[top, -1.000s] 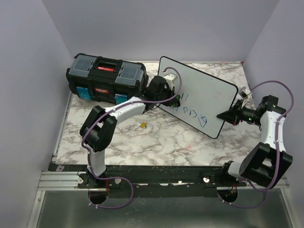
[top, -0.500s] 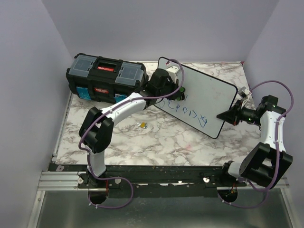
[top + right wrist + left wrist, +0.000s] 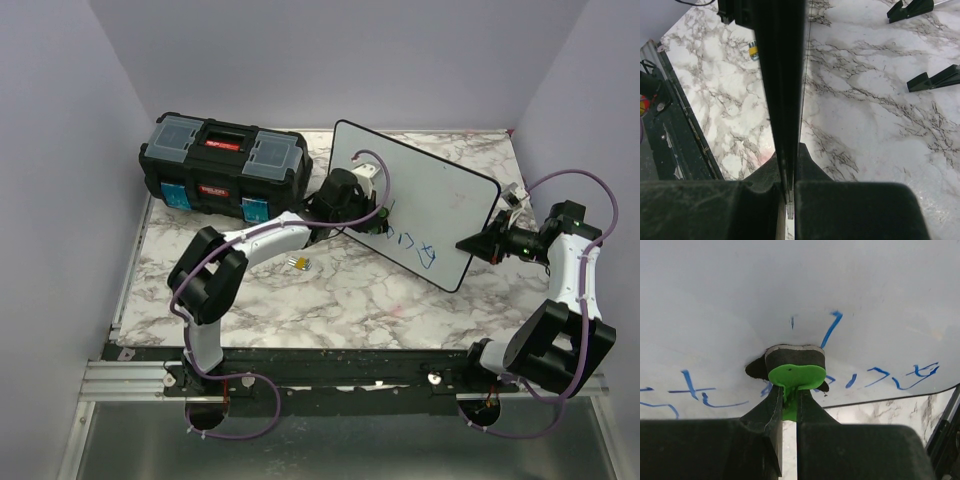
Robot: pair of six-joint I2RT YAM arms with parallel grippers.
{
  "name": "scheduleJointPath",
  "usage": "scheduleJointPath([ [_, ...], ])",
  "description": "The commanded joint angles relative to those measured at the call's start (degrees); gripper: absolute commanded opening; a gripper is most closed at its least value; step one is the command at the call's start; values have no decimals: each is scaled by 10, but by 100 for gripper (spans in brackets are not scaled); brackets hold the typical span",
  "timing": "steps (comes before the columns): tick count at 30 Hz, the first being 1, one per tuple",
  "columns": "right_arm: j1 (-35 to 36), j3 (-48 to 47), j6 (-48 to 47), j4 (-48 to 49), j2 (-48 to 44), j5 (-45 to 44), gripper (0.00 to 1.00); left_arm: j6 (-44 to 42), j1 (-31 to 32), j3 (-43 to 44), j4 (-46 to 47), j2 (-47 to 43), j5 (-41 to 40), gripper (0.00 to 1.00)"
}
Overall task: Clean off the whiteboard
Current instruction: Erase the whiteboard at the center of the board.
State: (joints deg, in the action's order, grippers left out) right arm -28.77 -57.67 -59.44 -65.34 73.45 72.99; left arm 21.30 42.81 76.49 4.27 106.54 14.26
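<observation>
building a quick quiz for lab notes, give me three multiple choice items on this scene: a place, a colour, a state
1. The black plastic toolbox sits: A. at the marble table's far-left corner B. by the right arm's base C. off the table
2. What colour is the lettering on the large white black-rimmed whiteboard? A. red B. blue C. green
3. The left pincer is: A. open B. shut on a green-handled black felt eraser C. shut on a marker
Answers: 1 A, left of the whiteboard; 2 B, blue strokes; 3 B, it pinches the green tab.

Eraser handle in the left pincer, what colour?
The eraser handle is bright green, its pad black. Best in the left wrist view.
</observation>
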Motion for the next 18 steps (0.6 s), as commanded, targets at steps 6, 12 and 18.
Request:
scheduleJointPath([
  [6, 15, 6, -23, -28, -11, 14, 1, -18, 7, 44, -40, 5, -6, 0],
  [12, 15, 6, -25, -29, -11, 12, 1, -32, -18, 128, -82, 13, -11, 0],
  [18, 15, 6, -23, -28, -11, 13, 1, -39, -23, 144, -97, 18, -3, 0],
])
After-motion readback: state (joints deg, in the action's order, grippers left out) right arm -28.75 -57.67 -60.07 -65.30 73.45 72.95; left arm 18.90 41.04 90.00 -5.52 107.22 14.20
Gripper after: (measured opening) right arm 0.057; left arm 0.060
